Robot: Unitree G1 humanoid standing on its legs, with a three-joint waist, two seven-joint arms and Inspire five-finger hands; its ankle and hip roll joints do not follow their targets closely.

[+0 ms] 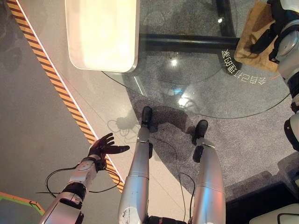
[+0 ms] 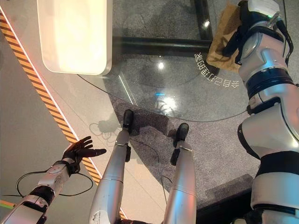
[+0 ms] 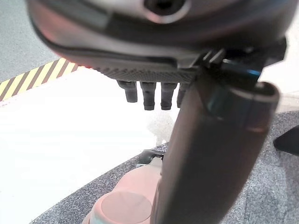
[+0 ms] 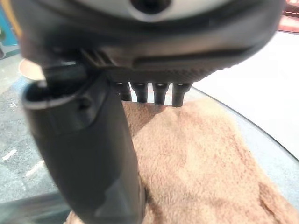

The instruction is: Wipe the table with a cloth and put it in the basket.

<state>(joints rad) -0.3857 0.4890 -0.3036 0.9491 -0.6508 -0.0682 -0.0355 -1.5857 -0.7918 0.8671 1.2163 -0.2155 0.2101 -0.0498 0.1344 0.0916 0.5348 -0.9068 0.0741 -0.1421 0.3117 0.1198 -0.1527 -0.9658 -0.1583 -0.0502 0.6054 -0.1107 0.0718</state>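
A short curved line of white characters (image 1: 239,71) is printed on the round glass tabletop (image 1: 196,100), near its edge and just beside the brown cloth (image 1: 250,35). The characters appear upside down from the head views and cannot be made out. Nothing else bears writing, numbers or labels that can be read.

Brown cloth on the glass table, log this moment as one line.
cloth: flat on glass table | right hand: open, on cloth | left hand: open, idle over floor | basket: unseen
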